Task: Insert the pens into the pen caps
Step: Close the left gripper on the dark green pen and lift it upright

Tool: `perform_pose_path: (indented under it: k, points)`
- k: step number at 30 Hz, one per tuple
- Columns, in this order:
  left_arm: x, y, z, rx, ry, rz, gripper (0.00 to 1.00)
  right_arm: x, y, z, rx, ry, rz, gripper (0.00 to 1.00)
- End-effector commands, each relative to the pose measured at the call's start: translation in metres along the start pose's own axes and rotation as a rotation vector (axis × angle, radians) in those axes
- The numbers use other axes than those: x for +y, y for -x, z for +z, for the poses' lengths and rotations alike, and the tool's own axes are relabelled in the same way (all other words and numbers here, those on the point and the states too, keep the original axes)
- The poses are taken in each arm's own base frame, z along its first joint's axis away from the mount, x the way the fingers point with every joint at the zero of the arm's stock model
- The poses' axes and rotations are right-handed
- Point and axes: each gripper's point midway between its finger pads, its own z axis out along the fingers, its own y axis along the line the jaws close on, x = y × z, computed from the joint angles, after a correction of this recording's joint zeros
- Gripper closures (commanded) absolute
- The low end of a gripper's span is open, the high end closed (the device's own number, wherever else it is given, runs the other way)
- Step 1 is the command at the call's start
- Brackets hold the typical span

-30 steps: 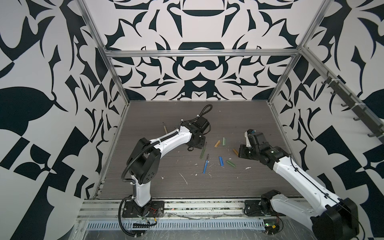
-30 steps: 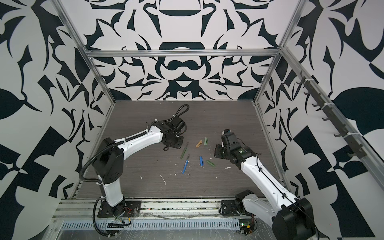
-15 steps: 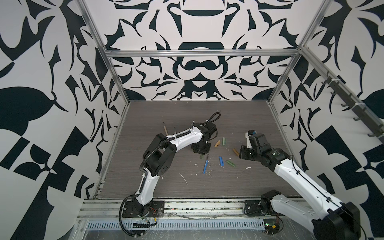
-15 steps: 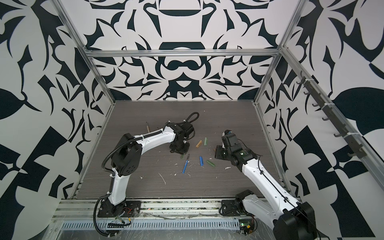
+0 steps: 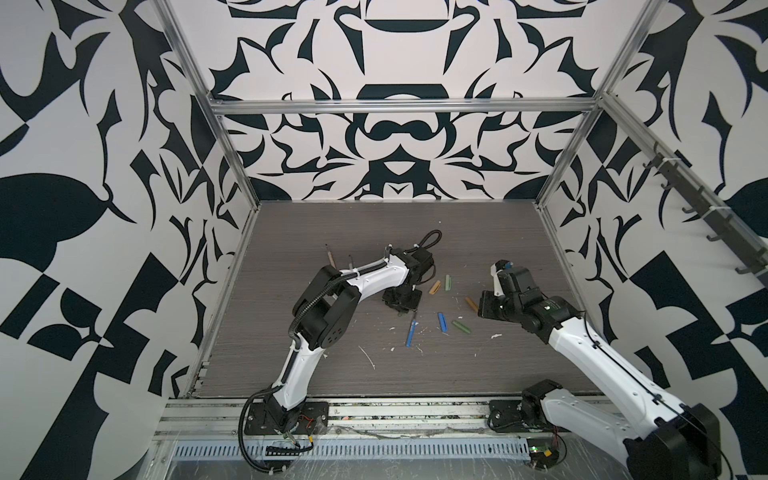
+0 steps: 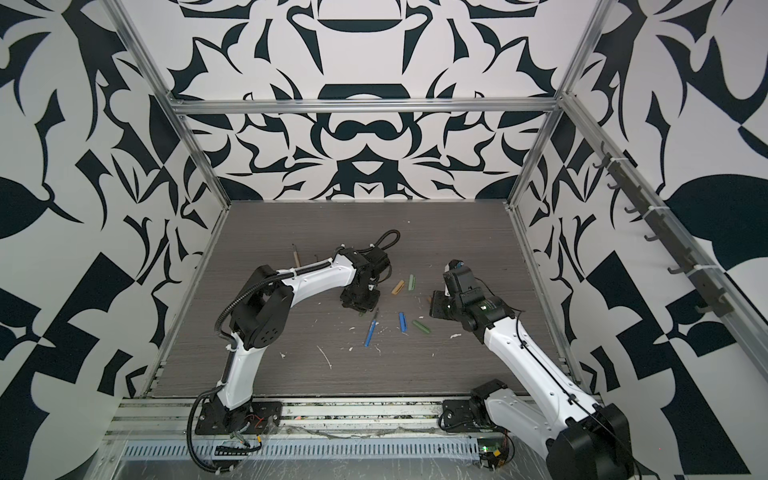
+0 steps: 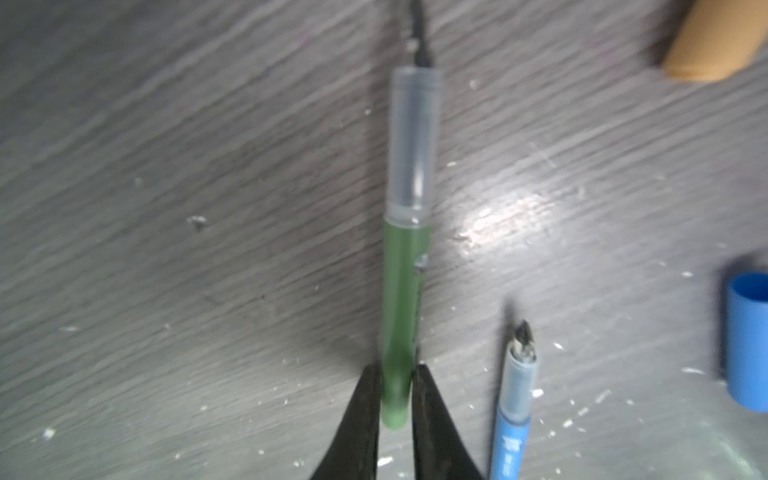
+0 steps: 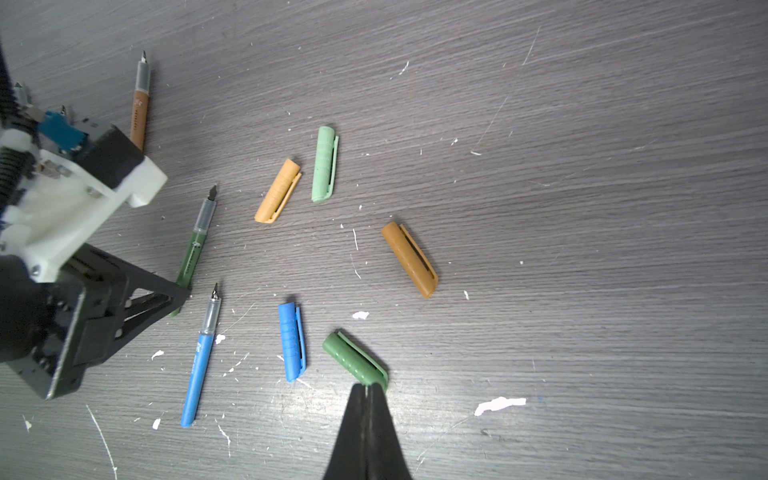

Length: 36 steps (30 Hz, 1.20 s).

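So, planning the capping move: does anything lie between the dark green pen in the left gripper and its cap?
Yes: the blue cap lies between the dark green pen and the dark green cap; the blue pen lies just beside the held pen. Lifting probably clears both.

The left end effector (image 7: 397,370) pinches the dark green pen (image 7: 405,291) near its rear end.

5 pen caps (image 8: 278,191) (image 8: 324,170) (image 8: 409,259) (image 8: 291,347) (image 8: 353,359), 3 pens (image 8: 139,112) (image 8: 195,245) (image 8: 199,370) clearly vis.
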Motion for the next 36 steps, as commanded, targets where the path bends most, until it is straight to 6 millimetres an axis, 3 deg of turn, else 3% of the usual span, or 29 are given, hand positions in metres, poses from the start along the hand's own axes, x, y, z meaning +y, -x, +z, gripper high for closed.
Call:
perform_pose_path:
  k: [1,6,10,16,21,28,34,36]
  points:
    - [0.006,-0.006,0.005,0.037,0.042,0.004,0.83,0.004,0.004,-0.004,-0.023,0.017,-0.006,1.0]
    - [0.01,-0.01,0.012,0.044,0.058,0.002,0.86,0.004,0.004,-0.006,-0.022,0.018,-0.005,1.0]
    - [0.013,-0.009,0.01,0.022,0.07,-0.005,0.95,0.006,0.004,-0.008,-0.023,0.027,-0.002,1.0]
    - [0.005,0.007,-0.031,-0.206,-0.018,0.039,1.0,0.02,0.007,-0.011,-0.019,0.098,0.006,0.98]
    - [-0.005,0.008,-0.069,-0.462,-0.151,0.104,1.0,0.051,0.016,-0.022,-0.06,0.273,0.029,0.89]
    - [-0.036,-0.02,-0.124,-0.768,-0.468,0.216,1.0,0.11,0.038,-0.06,-0.188,0.602,0.034,0.66]
    - [-0.047,-0.045,-0.164,-0.876,-0.626,0.27,1.0,0.154,0.04,-0.072,-0.202,0.724,-0.011,0.56]
    - [-0.048,-0.049,-0.166,-0.87,-0.64,0.277,1.0,0.167,0.036,-0.07,-0.19,0.734,-0.039,0.55]
